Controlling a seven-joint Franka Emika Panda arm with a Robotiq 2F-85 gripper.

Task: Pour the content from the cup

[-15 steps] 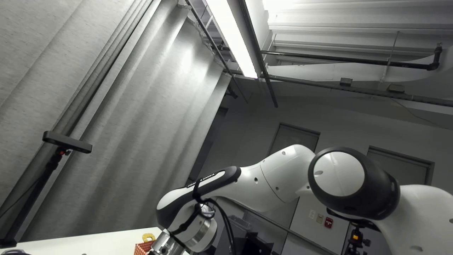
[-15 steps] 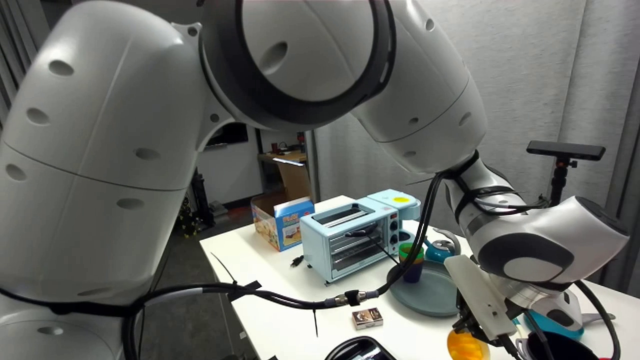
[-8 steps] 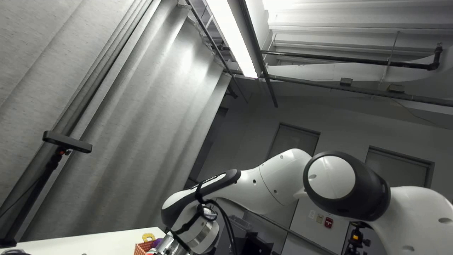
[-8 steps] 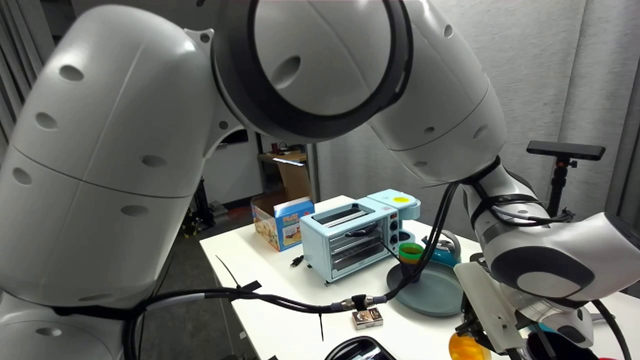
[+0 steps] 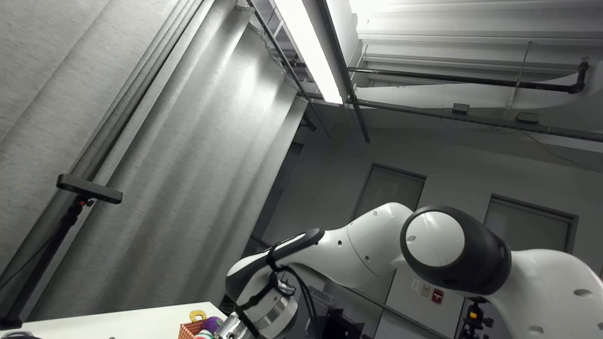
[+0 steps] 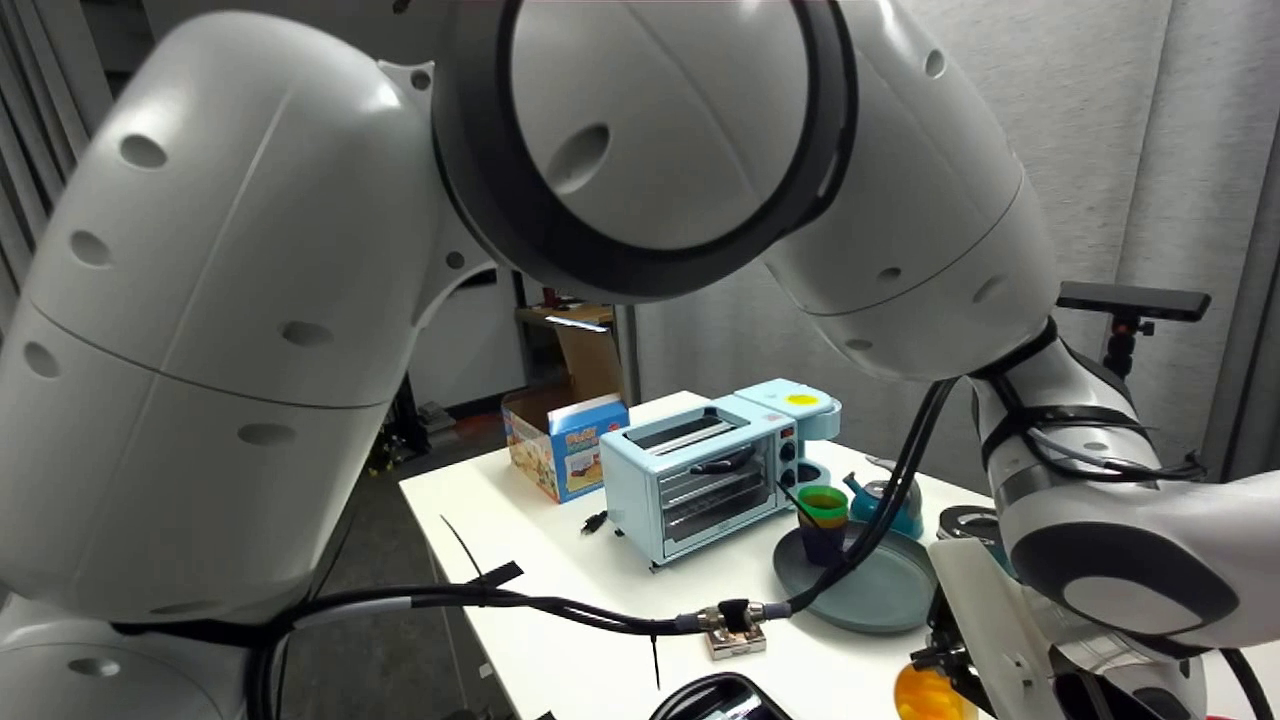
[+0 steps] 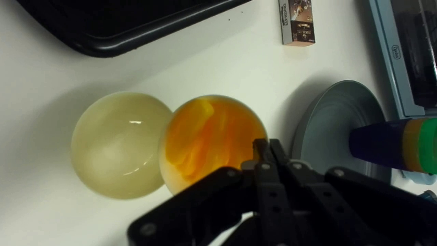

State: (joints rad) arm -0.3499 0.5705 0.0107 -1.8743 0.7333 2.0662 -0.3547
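Tilted in the wrist view is the cup (image 7: 208, 133), a pale round vessel whose mouth shows bright orange and yellow content; exactly what that content is cannot be told. My gripper (image 7: 268, 145) is shut on its right-hand rim, one finger inside and one outside. A pale yellow bowl (image 7: 119, 147) stands to the left, its near side partly overlapped by the cup; nothing shows inside it. In an exterior view the cup (image 6: 930, 692) appears as an orange round shape at the lower edge, under my gripper; the bowl is not visible there.
A black tray-like object (image 7: 112, 37) lies beyond the bowl. Near it is a small chocolate box (image 7: 300, 29). A grey-green plate (image 7: 326, 136) carries stacked cups (image 7: 379, 143). A blue toaster oven (image 6: 690, 480) and kettle (image 6: 905, 515) stand behind. A red basket (image 5: 188, 330) sits beside the wrist.
My wrist has swung right in both exterior views and the upper links have sunk slightly, while the orange cup stays nearly in place. More of the basket's contents has come into view.
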